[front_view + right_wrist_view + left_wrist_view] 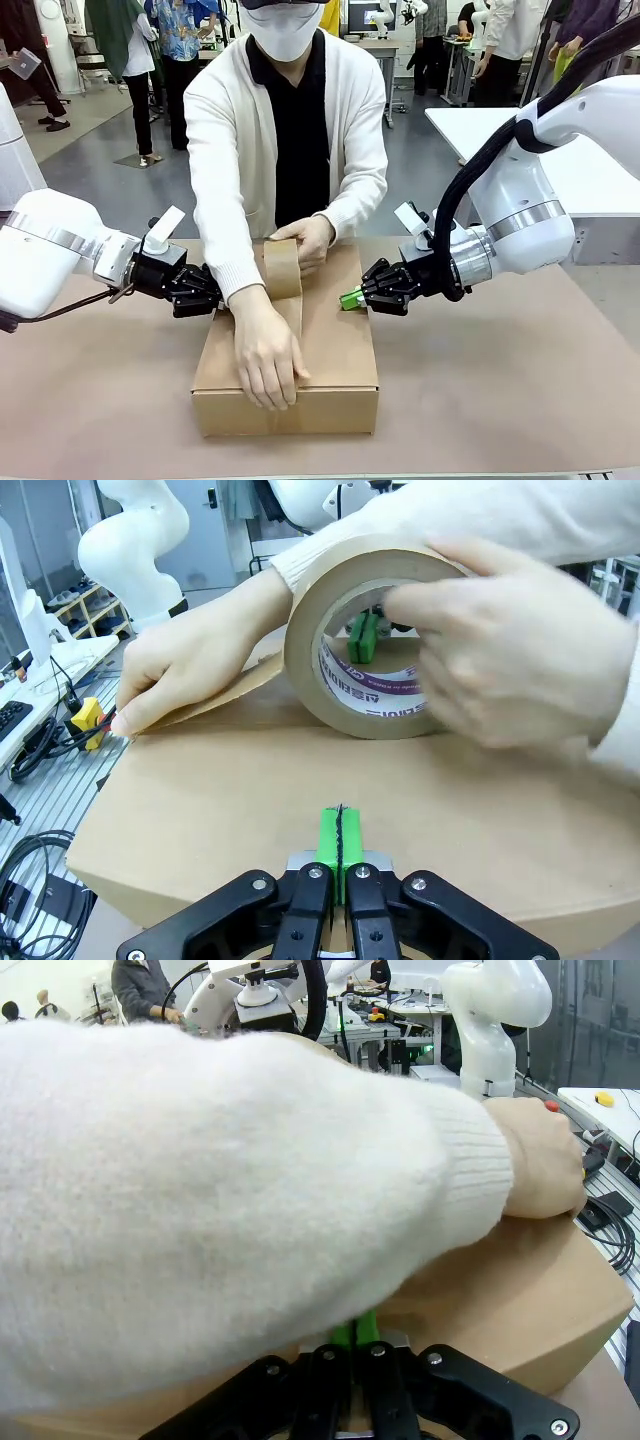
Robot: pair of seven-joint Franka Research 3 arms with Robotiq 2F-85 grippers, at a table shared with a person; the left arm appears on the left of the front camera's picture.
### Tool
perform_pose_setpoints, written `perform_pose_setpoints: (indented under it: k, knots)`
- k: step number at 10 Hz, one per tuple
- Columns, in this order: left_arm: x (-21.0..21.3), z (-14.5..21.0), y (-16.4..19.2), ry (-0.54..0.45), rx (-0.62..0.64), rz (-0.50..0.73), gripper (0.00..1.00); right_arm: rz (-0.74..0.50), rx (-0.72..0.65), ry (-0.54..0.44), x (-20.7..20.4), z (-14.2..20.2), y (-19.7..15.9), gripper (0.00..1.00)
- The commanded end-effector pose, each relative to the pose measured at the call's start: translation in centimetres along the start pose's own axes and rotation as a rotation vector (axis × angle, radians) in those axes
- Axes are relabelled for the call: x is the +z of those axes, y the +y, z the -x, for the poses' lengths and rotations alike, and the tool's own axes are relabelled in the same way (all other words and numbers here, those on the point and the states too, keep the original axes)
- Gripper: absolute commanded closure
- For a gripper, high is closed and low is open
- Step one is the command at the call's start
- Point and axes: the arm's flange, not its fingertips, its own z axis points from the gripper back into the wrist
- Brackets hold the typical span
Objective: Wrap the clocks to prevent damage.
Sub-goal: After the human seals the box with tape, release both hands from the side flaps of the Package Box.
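Observation:
A closed cardboard box (335, 345) lies mid-table; the clocks are hidden. A person holds a roll of brown tape (282, 268) on the box's far end with one hand. The other hand (265, 360) presses the tape strip down at the near edge. My left gripper (213, 296) is shut and rests against the box's left side, under the person's white sleeve (200, 1200). My right gripper (351, 298) is shut, its green pads (340, 838) lying on the box top (230, 800) at the right edge. The tape roll (345, 640) stands on edge ahead of it.
A brown mat (500, 400) covers the table. A white table (590, 170) stands at the back right, with people farther off. Cables (40, 880) and a rack lie beside the table.

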Motion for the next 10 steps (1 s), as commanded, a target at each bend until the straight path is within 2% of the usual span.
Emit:
perform_pose_setpoints:
  k: [1,10]
  knots:
    - [-0.13,0.31,0.01,0.009,-0.002,-0.004,1.00,0.002,-0.007,0.006,-0.13,0.32,0.03,0.99]
    - [-0.13,0.31,0.01,0.009,-0.002,-0.004,1.00,0.002,-0.007,0.006,-0.13,0.32,0.03,0.99]
